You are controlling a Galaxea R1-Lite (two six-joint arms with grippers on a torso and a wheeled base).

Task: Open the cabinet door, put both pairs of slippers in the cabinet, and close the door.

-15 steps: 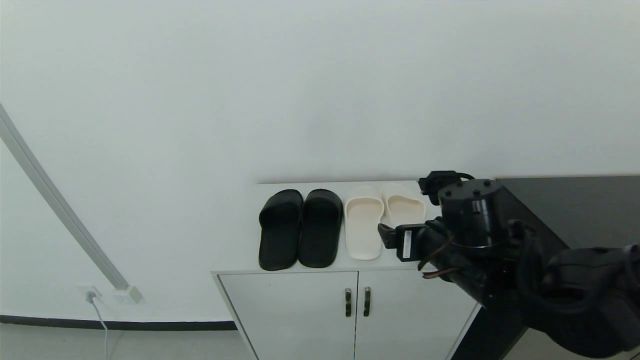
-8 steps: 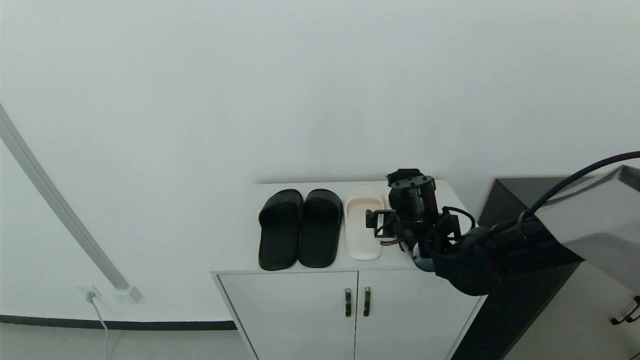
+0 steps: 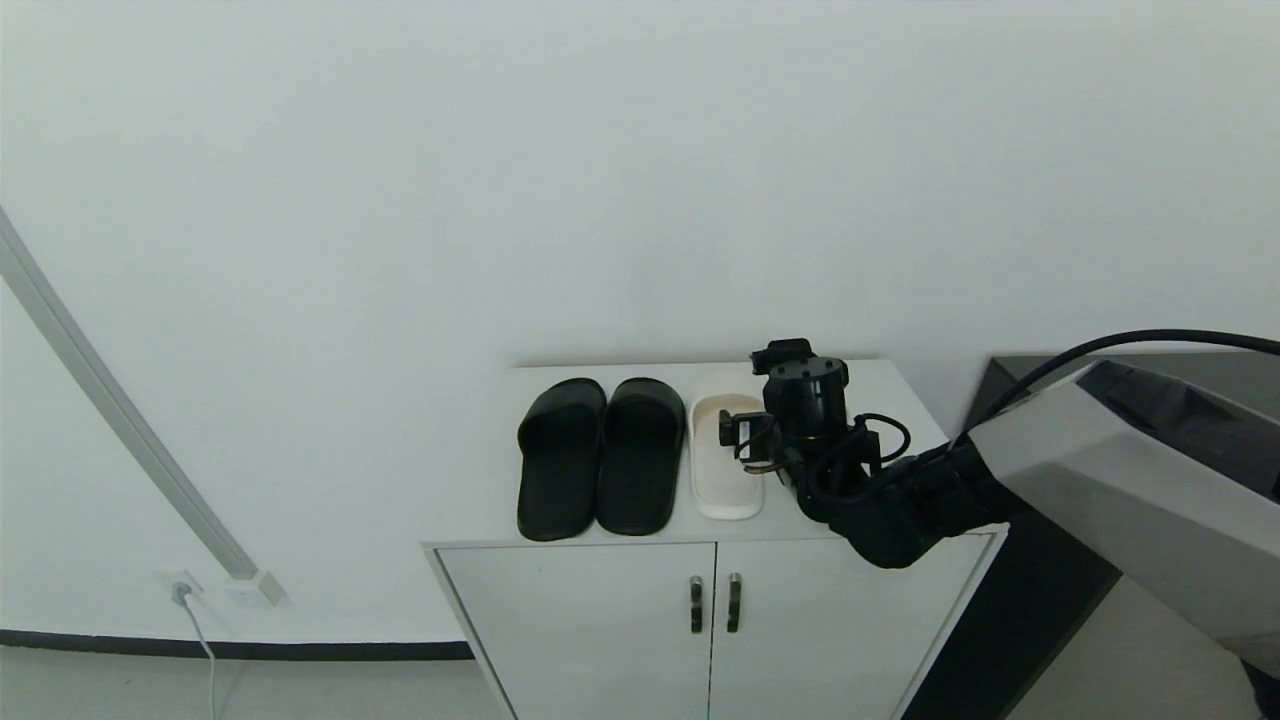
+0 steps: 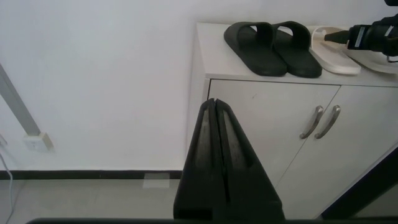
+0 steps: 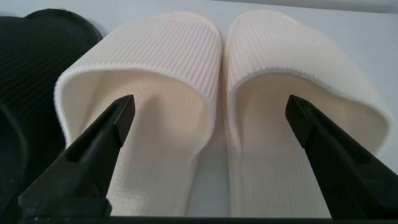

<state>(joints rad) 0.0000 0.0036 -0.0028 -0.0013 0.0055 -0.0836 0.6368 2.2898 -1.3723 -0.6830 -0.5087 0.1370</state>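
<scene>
The white cabinet [image 3: 580,640] stands flat against the wall with both doors shut, and open floor lies beside it toward the wall socket. On the cabinet top lie the black slippers [image 3: 600,455], of ribbed rubber, and next to them the cream slippers [image 5: 186,74], finely ribbed with rounded straps. The right gripper [image 5: 210,106] hangs over the cream pair, fingers spread wide. The left gripper [image 4: 213,106], low before the cabinet, has its fingers pressed together.

White cabinet top [image 3: 480,500] bearing black slippers [image 3: 598,455] just beside cream slippers [image 3: 722,470]
</scene>
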